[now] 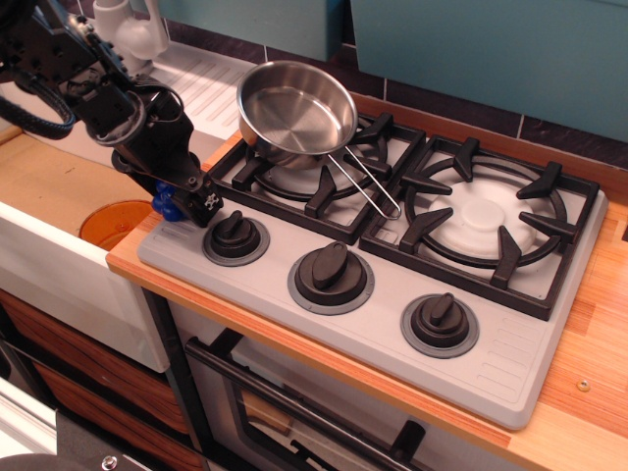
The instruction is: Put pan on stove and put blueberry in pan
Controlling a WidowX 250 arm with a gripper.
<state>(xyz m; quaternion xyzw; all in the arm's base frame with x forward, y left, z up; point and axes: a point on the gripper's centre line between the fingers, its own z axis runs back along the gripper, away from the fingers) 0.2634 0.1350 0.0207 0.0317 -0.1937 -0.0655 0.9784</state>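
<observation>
Setting: dark tile backsplash behind a wooden counter (589, 353); we note a white sink (59, 265) at left holding an orange disc (110, 220).
Stove: light grey toy cooktop (392, 324) with two black grates and three black knobs.
Pan: small shiny stainless-steel pan (294, 110) sits tilted on the left grate's rear edge, its wire loop handle pointing toward the stove's centre.
Gripper: black gripper (191, 199) hangs just above the stove's front-left corner, beside the leftmost knob.
Fingers: clenched around the deep-blue plastic blueberry cluster (165, 205); we see only a part of it, lifted slightly off the stove surface.
</observation>
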